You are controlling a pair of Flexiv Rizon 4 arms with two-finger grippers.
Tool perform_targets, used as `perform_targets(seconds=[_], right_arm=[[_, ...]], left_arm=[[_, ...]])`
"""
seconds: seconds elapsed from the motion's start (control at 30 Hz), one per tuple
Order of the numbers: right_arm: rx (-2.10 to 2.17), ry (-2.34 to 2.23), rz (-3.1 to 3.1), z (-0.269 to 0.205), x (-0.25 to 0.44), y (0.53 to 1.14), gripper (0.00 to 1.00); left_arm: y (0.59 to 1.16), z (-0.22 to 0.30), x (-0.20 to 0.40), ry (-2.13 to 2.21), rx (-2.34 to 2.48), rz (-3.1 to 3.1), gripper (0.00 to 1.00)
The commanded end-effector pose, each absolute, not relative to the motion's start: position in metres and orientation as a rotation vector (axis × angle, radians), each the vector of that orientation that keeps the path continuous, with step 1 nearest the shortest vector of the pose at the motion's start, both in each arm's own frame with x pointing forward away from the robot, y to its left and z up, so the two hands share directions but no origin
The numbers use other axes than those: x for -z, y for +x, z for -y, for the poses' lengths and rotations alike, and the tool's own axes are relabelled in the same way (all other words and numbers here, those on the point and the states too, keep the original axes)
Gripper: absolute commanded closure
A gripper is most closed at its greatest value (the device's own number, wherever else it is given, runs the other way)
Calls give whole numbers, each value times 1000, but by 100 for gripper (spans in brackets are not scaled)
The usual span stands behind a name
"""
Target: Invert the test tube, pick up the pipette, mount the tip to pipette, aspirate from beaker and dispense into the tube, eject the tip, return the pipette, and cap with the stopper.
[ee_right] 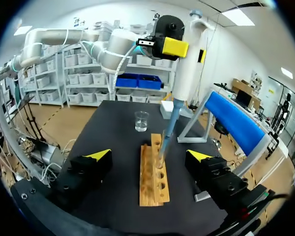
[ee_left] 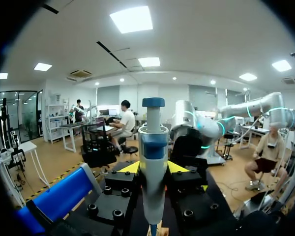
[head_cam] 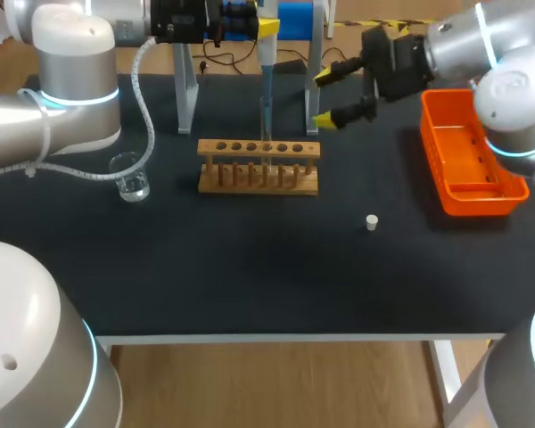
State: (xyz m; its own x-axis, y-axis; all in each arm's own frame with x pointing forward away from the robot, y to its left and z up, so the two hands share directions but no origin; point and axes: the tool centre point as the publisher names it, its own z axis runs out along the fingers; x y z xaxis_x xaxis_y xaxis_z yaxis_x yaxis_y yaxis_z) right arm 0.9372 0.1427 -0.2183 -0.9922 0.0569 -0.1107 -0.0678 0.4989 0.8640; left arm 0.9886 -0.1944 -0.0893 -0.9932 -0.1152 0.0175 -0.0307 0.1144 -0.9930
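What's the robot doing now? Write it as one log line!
left gripper: shut on pipette | tip: down at test tube in rack | right gripper: open, empty | stopper: on table

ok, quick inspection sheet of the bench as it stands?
Surface: black table, no spills seen.
Job's things: wooden rack mid-table; beaker on its left, apparently with some clear liquid; white stopper loose on the table, nearer the front edge than the rack; pipette upright, tip down at the rack.
Clutter: orange bin at the right edge; pipette stand behind the rack.
Grippers: left tool shut on the pipette; right tool open, empty, off the rack's right end.
Cables: white corrugated hose hangs off the left arm above the beaker.
Surroundings: nothing seen reaching over the table.
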Motion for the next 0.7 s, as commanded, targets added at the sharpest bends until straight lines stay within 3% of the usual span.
perform_targets(seconds=[0.03, 0.7], right_arm=[[-1572, -70, -2623, -159, 238, 949, 0], [-1556, -225, -2776, -203, 289, 980, 0]], left_arm=[[988, 195, 89, -155, 2041, -2296, 100], [988, 195, 89, -155, 2041, -2296, 100]])
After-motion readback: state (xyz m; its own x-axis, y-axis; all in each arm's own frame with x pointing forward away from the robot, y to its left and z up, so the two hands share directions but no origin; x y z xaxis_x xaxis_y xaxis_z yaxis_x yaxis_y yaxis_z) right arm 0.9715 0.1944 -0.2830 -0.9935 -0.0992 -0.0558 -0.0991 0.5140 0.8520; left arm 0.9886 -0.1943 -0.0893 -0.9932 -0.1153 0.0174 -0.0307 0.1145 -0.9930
